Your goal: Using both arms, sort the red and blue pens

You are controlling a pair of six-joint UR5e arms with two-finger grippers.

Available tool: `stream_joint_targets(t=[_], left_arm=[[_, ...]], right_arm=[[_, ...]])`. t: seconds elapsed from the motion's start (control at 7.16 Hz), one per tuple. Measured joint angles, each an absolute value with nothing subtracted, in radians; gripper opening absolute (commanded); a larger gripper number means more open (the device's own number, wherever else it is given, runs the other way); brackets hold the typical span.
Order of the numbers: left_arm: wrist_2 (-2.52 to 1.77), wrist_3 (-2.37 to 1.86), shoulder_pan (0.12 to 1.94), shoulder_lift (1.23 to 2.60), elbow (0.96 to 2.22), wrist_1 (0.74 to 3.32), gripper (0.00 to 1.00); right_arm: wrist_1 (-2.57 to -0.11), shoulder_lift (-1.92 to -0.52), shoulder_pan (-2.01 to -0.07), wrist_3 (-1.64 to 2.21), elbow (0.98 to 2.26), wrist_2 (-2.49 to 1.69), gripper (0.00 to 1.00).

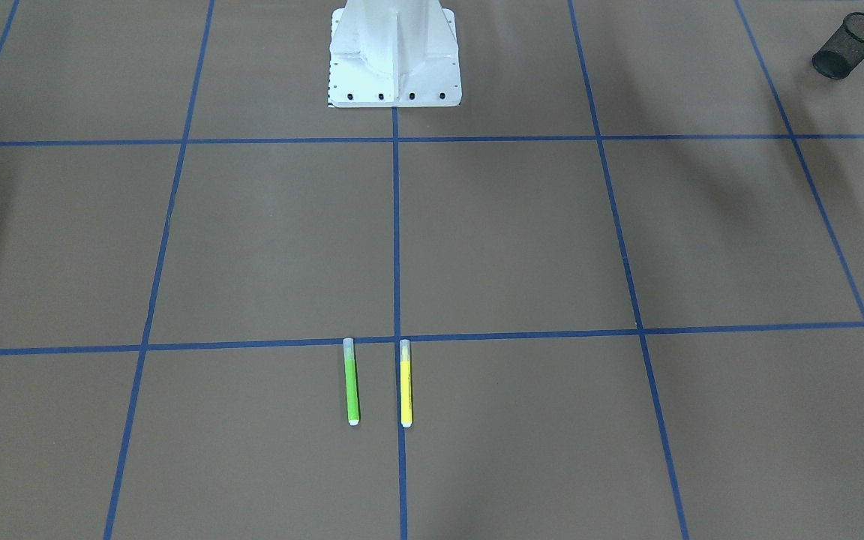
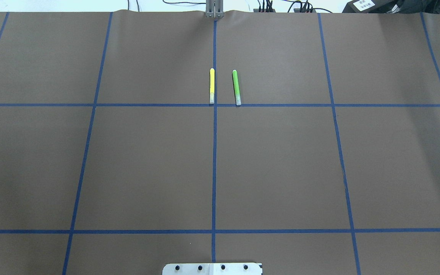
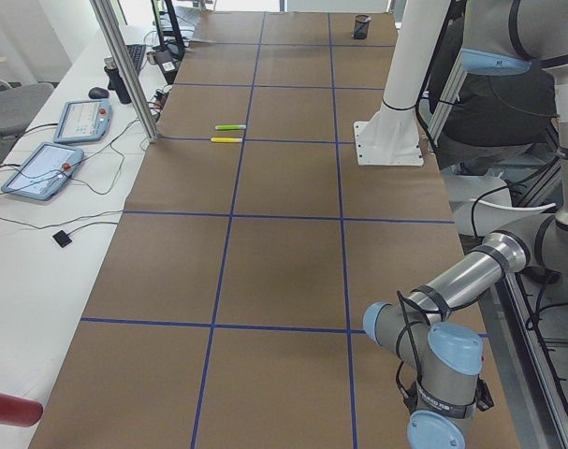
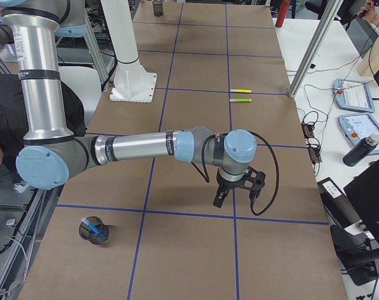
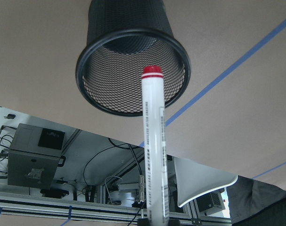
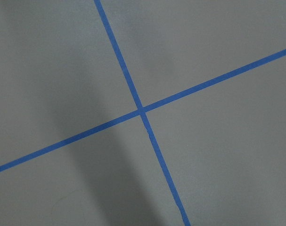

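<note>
Hanging over black mesh cup (image 5: 128, 21): red pen (image 5: 154, 141).

Fine print runs along the barrel of the red pen (image 5: 154, 150), too small for me to read; nothing else is legible.

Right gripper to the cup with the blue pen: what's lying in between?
Nothing loose: in the exterior right view, only bare table crossed by blue tape lines separates the right gripper from the mesh cup holding the blue pen.

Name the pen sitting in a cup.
The blue pen, in the mesh cup; the red-capped pen is held aloft, the green marker and yellow marker lie flat.
</note>
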State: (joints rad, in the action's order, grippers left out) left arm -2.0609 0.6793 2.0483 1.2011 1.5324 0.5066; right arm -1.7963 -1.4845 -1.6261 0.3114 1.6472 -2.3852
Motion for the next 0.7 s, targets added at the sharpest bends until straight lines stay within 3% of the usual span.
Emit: stream_joint_targets(t=[0.7], left_arm=[[-2.059, 0.670, 2.056, 1.203, 1.502, 0.507, 0.00]], right_arm=[[-1.795, -1.485, -1.626, 0.311, 1.647, -2.385, 1.00]])
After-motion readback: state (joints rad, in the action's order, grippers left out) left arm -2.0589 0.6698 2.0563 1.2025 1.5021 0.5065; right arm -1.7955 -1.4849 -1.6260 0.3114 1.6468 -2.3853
